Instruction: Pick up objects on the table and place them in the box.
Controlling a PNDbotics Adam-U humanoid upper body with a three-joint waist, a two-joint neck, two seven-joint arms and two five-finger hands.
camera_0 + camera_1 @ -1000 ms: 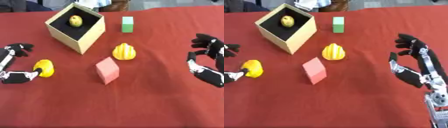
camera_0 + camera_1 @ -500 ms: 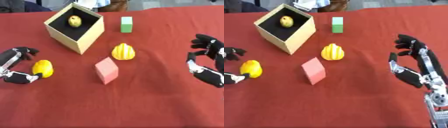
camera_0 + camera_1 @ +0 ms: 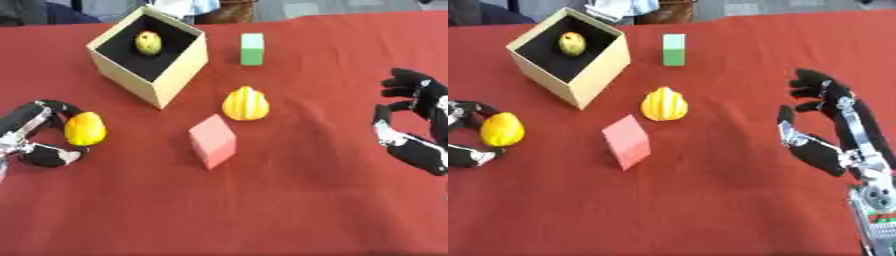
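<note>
Two hands frame your table: the left hand (image 3: 39,134) curls around a yellow fruit (image 3: 85,128), its wrist cut off; the right hand (image 3: 826,125) idles open. The box (image 3: 154,52) holds another fruit (image 3: 148,42).

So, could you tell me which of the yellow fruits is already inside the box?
The small one in the box. The striped one sits on the cloth, and the left hand curls around the orange-yellow one.
</note>
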